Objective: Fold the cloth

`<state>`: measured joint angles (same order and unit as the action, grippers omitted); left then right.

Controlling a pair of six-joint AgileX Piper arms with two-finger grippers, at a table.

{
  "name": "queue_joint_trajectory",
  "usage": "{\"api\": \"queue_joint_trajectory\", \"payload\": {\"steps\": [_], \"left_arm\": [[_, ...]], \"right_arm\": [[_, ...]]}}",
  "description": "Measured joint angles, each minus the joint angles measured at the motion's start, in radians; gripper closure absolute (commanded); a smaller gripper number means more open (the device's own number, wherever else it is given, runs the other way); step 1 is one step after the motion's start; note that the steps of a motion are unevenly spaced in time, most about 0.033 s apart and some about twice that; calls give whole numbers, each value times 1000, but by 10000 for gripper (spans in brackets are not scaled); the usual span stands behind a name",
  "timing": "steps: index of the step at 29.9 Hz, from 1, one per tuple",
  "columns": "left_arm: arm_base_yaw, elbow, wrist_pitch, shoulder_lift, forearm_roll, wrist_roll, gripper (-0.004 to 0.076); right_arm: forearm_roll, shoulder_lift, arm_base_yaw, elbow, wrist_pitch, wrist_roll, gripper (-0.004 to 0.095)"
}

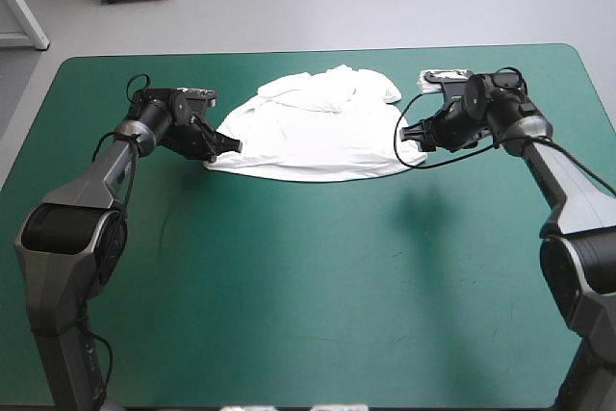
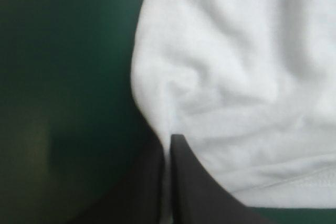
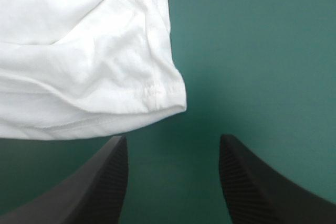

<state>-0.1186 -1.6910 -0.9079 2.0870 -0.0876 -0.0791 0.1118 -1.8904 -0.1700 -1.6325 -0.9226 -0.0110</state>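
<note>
While the T-shirt (image 1: 318, 127) lies spread near the surface's (image 1: 289, 315) far edge, one corner is pinched by the left pincer (image 1: 231, 144). The right pincer (image 3: 173, 140) is spread, the other corner just ahead, ungripped. If lifted now, the T-shirt is likely dragged lopsided and bunched.

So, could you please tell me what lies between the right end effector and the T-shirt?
Only bare teal-green cover, as the right wrist view shows: a corner of the T-shirt lies just ahead of the open right end effector, untouched.
</note>
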Motion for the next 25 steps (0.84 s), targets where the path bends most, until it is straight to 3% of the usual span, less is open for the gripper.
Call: {"api": "queue_joint_trajectory", "payload": {"steps": [15, 18, 22, 25], "left_arm": [[0, 0, 0, 0, 0, 0, 734], [0, 0, 0, 0, 0, 0, 734], [0, 0, 0, 1, 0, 0, 734], [0, -1, 0, 1, 0, 0, 734]], "right_arm": [[53, -249, -26, -166, -4, -31, 424], [40, -265, -33, -180, -25, -14, 555], [18, -285, -45, -193, -36, 3, 925], [20, -290, -53, -194, -35, 11, 925]]}}
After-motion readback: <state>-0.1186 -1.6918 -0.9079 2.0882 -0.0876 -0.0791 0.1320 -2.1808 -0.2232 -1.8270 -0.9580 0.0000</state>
